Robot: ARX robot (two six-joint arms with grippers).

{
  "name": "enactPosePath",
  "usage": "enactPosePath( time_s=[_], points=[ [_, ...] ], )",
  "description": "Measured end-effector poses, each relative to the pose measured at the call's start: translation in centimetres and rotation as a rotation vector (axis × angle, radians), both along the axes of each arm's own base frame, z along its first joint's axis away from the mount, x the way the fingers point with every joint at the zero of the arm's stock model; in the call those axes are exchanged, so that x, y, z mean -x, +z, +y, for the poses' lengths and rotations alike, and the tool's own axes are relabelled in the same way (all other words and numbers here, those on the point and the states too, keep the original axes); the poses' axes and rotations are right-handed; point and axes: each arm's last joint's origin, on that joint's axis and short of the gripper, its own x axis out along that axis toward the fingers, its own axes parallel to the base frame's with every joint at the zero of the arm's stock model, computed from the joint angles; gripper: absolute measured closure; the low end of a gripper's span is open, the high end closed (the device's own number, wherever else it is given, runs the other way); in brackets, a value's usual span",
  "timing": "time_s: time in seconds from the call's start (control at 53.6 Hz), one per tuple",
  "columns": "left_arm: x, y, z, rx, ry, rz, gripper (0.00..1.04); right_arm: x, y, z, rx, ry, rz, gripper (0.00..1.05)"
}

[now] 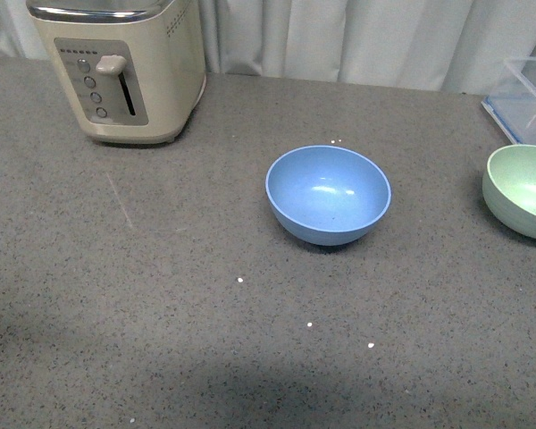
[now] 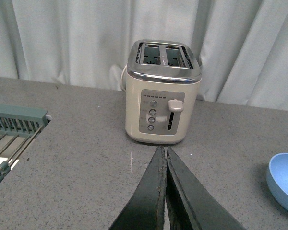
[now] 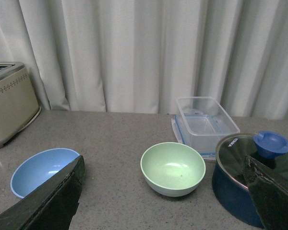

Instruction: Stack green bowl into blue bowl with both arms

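Green bowl (image 1: 525, 189) sits apart, right of the blue bowl (image 1: 329, 194), unstacked; my left end effector (image 2: 164, 151) is closed, my right end effector (image 3: 164, 164) open.

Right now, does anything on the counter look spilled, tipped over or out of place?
Nothing is tipped or broken. The blue bowl and green bowl sit upright and empty, apart. Only oddity: a few tiny white specks on the grey counter around the blue bowl; I cannot tell what they are.
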Motion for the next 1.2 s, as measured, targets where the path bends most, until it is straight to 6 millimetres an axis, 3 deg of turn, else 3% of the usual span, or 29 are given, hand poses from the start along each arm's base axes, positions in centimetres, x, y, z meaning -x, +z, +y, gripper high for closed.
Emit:
enactPosePath(
  time_s=[0.504,1.195],
  points=[
    [3.3,0.8,0.0,-0.001,-0.003,-0.026,1.01,0.0,0.0,0.0,0.000,0.000,0.000,0.09],
    [5.4,1.1,0.0,-0.001,-0.003,-0.038,1.01,0.0,0.0,0.0,0.000,0.000,0.000,0.09]
  ],
)
